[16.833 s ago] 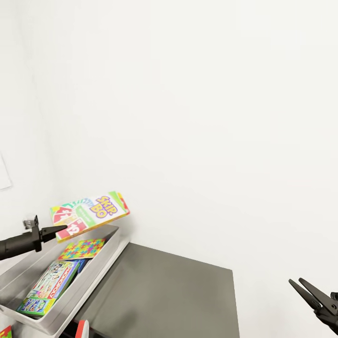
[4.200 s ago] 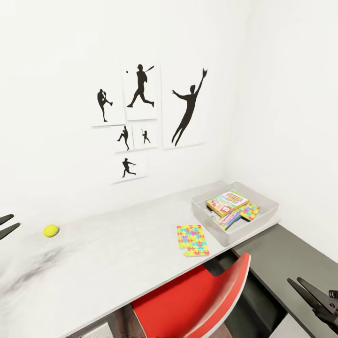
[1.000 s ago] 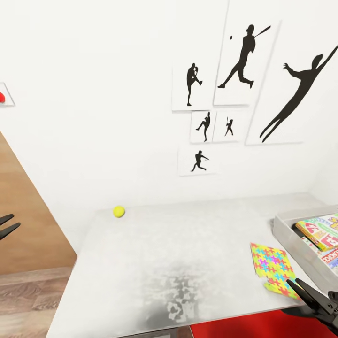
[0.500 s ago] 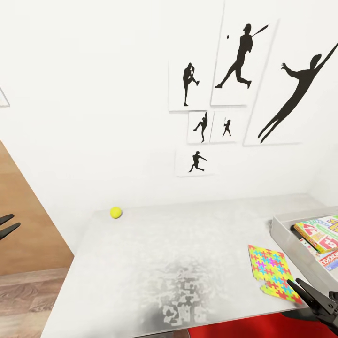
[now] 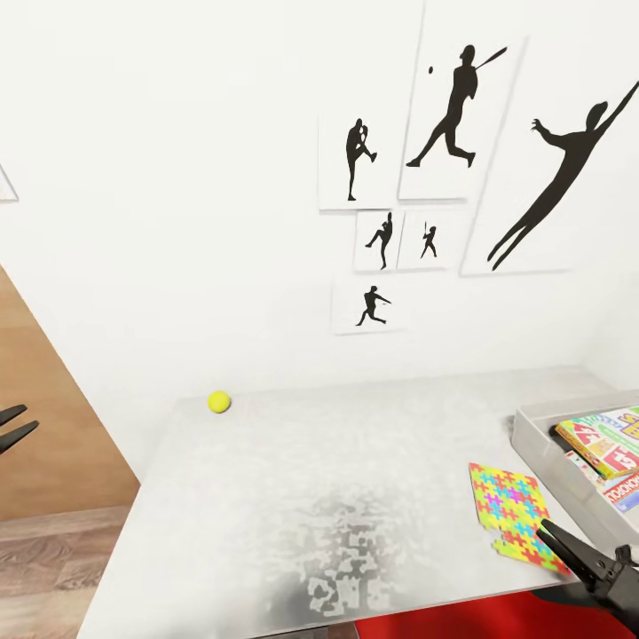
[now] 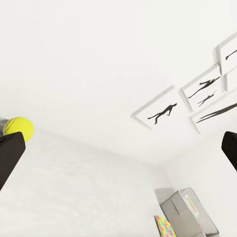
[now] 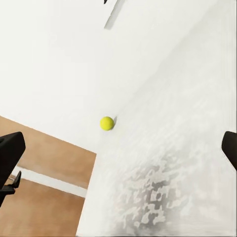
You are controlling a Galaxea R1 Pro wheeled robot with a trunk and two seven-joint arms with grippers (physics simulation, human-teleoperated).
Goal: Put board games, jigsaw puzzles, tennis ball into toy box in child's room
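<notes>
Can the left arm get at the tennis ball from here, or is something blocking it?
Probably yes. The left gripper is open and empty off the table's left end, and the tennis ball sits alone near the back left corner by the wall. Nothing stands between them, though the arm would have to extend some way.

A wide stretch of bare table lies open between the tennis ball, which sits alone near the far left corner close to the wall, and the jigsaw puzzle lying flat near the front right. The toy box blocks the right end — its raised wall stands just beside the puzzle.
</notes>
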